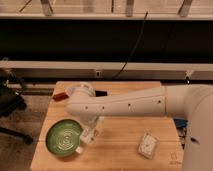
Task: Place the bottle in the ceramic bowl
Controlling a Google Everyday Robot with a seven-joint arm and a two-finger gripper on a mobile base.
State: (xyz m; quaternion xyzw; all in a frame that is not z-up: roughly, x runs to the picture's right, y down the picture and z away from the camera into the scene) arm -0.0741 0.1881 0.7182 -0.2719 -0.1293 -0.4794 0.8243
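A white robot arm [130, 104] reaches from the right across a light wooden worktop [120, 145], its wrist bending down toward the front left part of the surface. The claw [90, 131] hangs at the end of that bend, just to the right of the ceramic bowl [64, 137], well above the wood. Pale shapes sit at the claw's tip, and one small white piece, most likely the bottle [80, 149], shows right against the bowl's right rim near the front; whether the claw is gripping it or has let go, I cannot tell, because the fingers and the white plastic blend together there. The bowl itself is a shallow green dish with pale rings inside, resting on the front left part of the worktop, and nothing can be made out lying within its ringed centre. A flat white packet [147, 145] lies well apart on the right side of the worktop, turned at a slant. Behind the arm, near the back left edge, a translucent white cup [79, 91] peeks out above the arm's elbow, with a small dark reddish object [60, 96] to its left and a dark object [101, 92] to its right. A black cable [132, 47] hangs down the dark wall behind the worktop.
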